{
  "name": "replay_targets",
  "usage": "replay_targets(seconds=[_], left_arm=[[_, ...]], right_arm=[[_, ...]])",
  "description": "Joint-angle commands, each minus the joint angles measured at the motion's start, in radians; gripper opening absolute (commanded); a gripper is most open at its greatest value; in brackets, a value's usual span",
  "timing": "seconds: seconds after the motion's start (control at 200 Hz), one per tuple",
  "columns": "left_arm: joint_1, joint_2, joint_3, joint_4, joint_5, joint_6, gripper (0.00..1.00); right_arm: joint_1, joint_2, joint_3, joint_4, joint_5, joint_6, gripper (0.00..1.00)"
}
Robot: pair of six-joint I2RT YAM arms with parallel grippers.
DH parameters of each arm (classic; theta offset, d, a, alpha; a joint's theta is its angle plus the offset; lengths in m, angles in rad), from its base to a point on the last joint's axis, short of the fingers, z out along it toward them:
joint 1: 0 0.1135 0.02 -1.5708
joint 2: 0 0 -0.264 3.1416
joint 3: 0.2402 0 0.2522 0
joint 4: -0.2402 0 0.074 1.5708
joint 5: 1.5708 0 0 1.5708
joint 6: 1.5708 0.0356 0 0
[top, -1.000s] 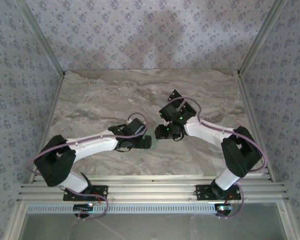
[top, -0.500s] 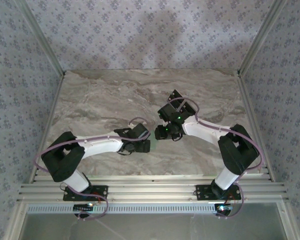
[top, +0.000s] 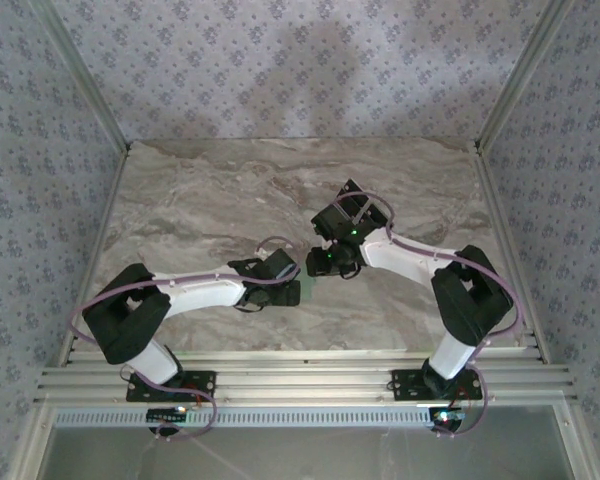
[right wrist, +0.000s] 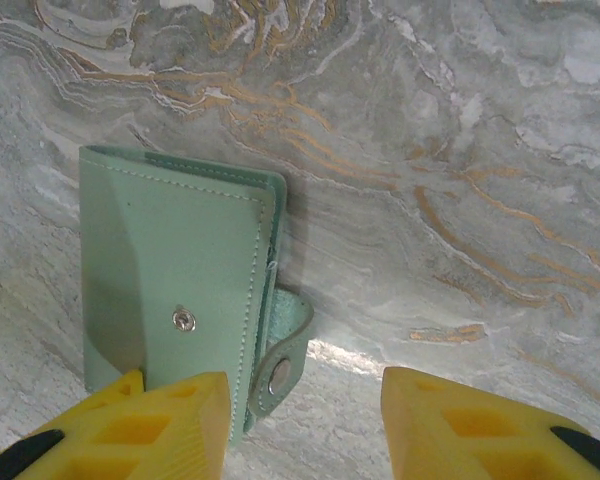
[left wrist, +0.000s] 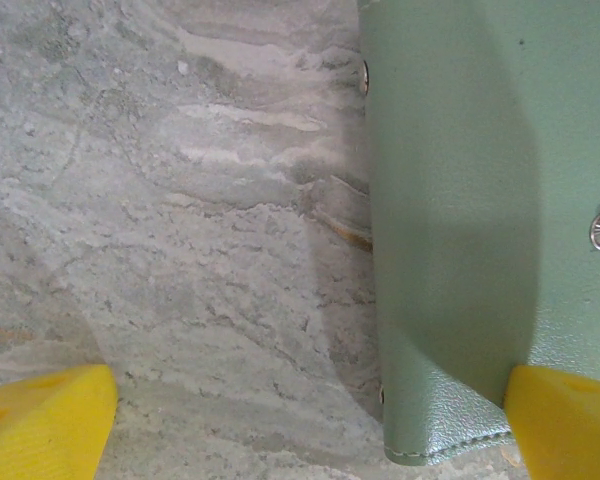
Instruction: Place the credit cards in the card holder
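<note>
Has the pale green card holder (right wrist: 170, 270) lying flat on the marbled surface (right wrist: 460, 200), folded, in the near half of the surface between the two wrists. Shows a small metal snap stud (right wrist: 184, 320) on its face and a strap tab (right wrist: 285, 345) with a second snap hanging loose off one long edge, unfastened. Holds the left fingers (left wrist: 40, 420) wide apart, one yellow tip over the holder's near corner, the other above bare stone. Holds the right fingers (right wrist: 470, 420) apart too, one tip overlapping the holder's near edge just beside the tab, the other well clear. Grips nothing with either.
</note>
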Motion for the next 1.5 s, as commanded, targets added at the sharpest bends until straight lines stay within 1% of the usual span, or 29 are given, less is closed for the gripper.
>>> replay_targets(seconds=[0.0,0.155,0.31,0.43,0.605,0.765,0.989,1.159,1.334,1.494], left_arm=[[-0.006,0.027,-0.013,-0.021,-0.015,-0.006,1.0],[-0.006,0.031,-0.012,-0.016,-0.014,-0.007,1.0],[-0.005,0.031,-0.01,-0.016,-0.014,-0.006,1.0],[-0.005,0.031,-0.011,-0.013,-0.015,-0.007,1.0],[-0.006,0.031,-0.012,-0.012,-0.011,-0.008,1.0],[-0.005,0.023,0.004,-0.025,-0.018,0.002,1.0],[0.011,-0.046,0.073,-0.105,-0.034,0.042,1.0],[0.042,-0.093,0.076,-0.134,-0.025,0.053,1.0],[0.053,-0.118,0.042,-0.106,-0.008,0.056,1.0],[0.052,-0.116,0.007,-0.046,0.031,0.044,1.0]], right_arm=[[0.01,0.029,0.041,-0.035,0.011,-0.025,0.45],[0.009,0.06,0.058,-0.048,0.023,-0.04,0.43],[0.007,0.073,0.058,-0.051,0.022,-0.045,0.35],[0.004,0.073,0.055,-0.049,0.022,-0.045,0.25],[0.002,0.066,0.054,-0.049,0.019,-0.044,0.15],[0.0,0.059,0.053,-0.051,0.01,-0.047,0.0],[-0.006,0.052,0.047,-0.045,-0.003,-0.044,0.0],[-0.009,0.051,0.042,-0.039,-0.009,-0.04,0.0],[-0.009,0.05,0.04,-0.035,-0.015,-0.036,0.0],[-0.01,0.05,0.038,-0.033,-0.023,-0.031,0.0]])
